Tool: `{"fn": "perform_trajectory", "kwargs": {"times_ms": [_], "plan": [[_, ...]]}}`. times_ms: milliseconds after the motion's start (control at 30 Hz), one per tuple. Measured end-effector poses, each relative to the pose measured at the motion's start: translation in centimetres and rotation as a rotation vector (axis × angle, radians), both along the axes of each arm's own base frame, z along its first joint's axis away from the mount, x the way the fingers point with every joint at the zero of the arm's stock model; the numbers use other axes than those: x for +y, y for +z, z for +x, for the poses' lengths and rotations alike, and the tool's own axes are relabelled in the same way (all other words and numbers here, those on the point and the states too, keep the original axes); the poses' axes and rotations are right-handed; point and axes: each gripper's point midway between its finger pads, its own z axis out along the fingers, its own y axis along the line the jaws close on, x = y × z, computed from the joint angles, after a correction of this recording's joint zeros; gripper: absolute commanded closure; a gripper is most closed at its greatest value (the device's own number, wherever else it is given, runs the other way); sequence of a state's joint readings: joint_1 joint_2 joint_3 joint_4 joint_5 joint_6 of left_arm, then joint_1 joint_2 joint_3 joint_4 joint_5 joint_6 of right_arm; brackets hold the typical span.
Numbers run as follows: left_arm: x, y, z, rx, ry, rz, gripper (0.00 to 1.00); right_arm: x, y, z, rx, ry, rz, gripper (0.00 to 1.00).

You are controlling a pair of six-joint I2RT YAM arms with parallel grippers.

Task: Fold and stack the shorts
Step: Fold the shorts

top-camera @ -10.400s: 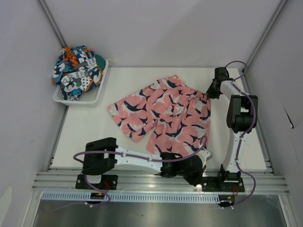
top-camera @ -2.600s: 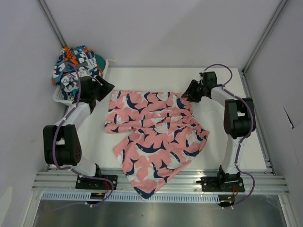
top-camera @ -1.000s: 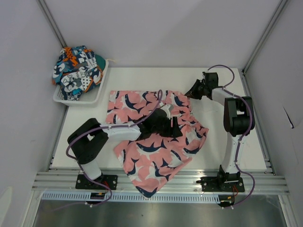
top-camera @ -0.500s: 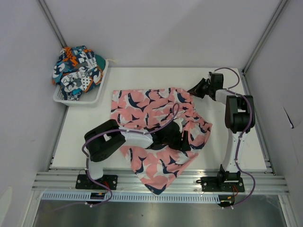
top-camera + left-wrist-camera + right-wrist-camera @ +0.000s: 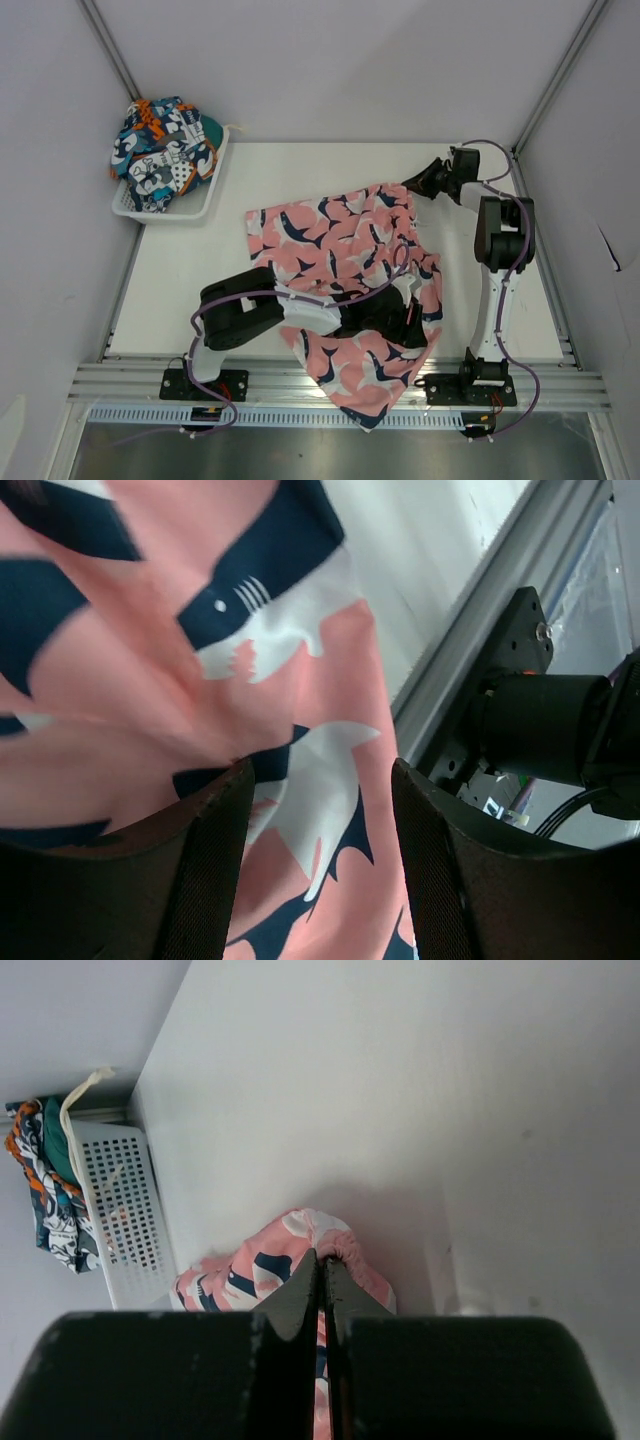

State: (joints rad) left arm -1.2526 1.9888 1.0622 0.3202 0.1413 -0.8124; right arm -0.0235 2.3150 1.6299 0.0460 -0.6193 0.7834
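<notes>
The pink shark-print fabric shorts (image 5: 330, 235) lie on the white bench (image 5: 180, 270); we see the right pincer (image 5: 322, 1262) closed on their edge, the left pincer (image 5: 320, 770) half open above them.

White table (image 5: 190, 275); pink shorts (image 5: 335, 240); white basket (image 5: 192, 204)

Nothing to read at this moment: no lettering, label, brand mark or number comes through legibly in any of the three views. The pink shorts (image 5: 330, 240) show only a navy-and-white shark print, and the patchwork shorts (image 5: 165, 140) in the white basket (image 5: 210, 185) show only pattern, no words.
</notes>
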Motion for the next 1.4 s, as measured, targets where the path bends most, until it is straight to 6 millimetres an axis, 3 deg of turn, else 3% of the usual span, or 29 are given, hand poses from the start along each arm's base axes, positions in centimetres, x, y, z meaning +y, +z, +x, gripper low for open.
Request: {"fn": "perform_trajectory", "kwargs": {"times_ms": [133,267,400,467,567,667,767,833,967,1067,1200,1400], "plan": [[-0.4,0.1,-0.4,-0.005,-0.009,-0.012,0.38,-1.4,-0.3,1.0,0.010,-0.016,0.022,1.00],[-0.4,0.3,-0.2,-0.007,-0.005,-0.014,0.35,-1.5,-0.8,0.9,0.027,-0.010,0.033,1.00],[2.1,0.5,1.8,0.029,0.025,0.019,0.34,-1.3,-0.3,1.3,0.005,0.003,0.029,1.00],[5.0,1.1,4.9,0.059,0.084,0.025,0.32,-1.3,0.1,1.6,-0.016,0.011,0.021,1.00],[10.4,3.8,12.2,0.048,0.250,0.015,0.31,-1.3,0.5,1.8,-0.045,0.029,0.005,1.00],[16.8,8.9,19.7,-0.040,0.442,-0.048,0.31,-1.3,0.4,1.8,-0.065,0.048,-0.016,1.00],[22.9,13.1,24.4,-0.130,0.593,-0.096,0.30,-1.3,0.2,1.7,-0.087,0.070,-0.035,1.00],[26.6,14.4,26.8,-0.168,0.687,-0.087,0.30,-1.3,-0.1,1.7,-0.096,0.084,-0.041,1.00],[33.4,13.6,30.6,-0.177,0.863,-0.015,0.30,-1.2,-0.8,1.5,-0.101,0.102,-0.032,1.00],[36.4,11.8,32.3,-0.158,0.946,0.054,0.31,-1.4,-1.3,1.2,-0.100,0.104,-0.030,1.00],[38.3,9.8,33.9,-0.145,0.998,0.147,0.30,-1.5,-1.8,1.0,-0.104,0.113,-0.049,1.00],[39.7,8.5,36.1,-0.131,1.031,0.222,0.32,-1.8,-2.4,0.7,-0.108,0.113,-0.049,1.00]]}}
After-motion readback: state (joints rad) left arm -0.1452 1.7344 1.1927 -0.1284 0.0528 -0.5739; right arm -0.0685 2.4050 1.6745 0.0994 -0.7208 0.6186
